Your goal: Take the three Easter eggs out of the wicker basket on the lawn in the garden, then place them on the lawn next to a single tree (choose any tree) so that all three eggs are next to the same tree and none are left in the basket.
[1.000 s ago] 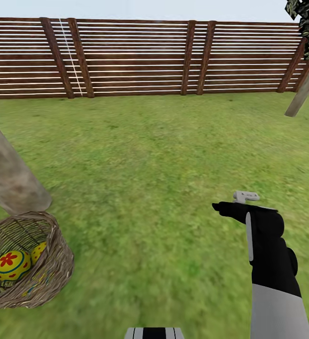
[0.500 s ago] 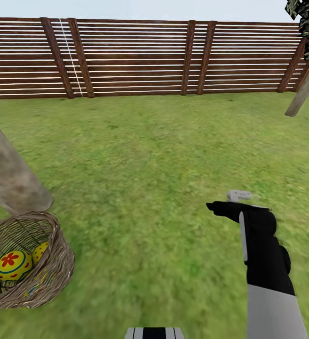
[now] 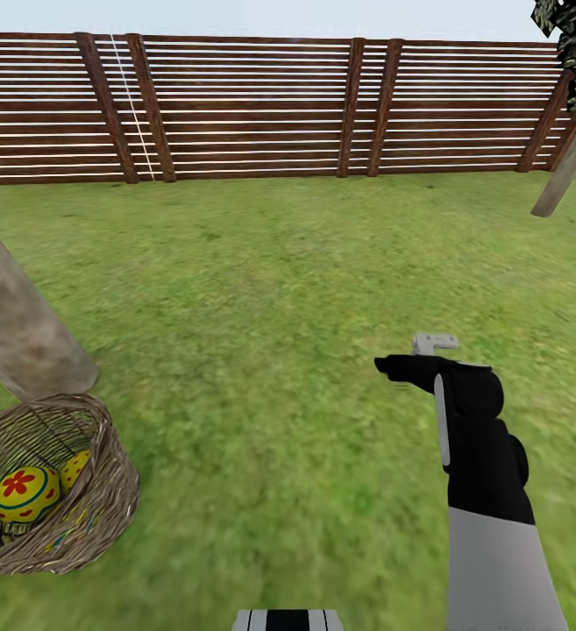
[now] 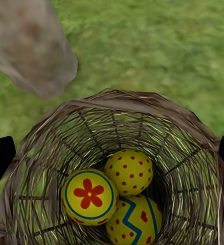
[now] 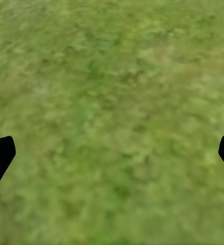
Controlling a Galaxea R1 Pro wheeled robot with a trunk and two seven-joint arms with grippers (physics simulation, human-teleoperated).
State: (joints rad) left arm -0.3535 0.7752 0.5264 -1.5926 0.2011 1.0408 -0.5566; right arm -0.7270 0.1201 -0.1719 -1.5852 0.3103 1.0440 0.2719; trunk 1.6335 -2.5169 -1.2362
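Basket (image 4: 56, 148) holds 3 eggs (image 4: 128, 171), touching, by trunk (image 4: 30, 46).

place: fenced garden | lawn (image 3: 288, 289) grass | slatted wooden fence (image 3: 261, 105) | tree (image 3: 16, 329) trunk

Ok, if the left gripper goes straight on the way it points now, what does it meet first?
Probably the Easter eggs in the wicker basket: the left gripper looks straight down into it, jaws wide open across the rim. Depth is unclear, so a finger might clip the rim first.
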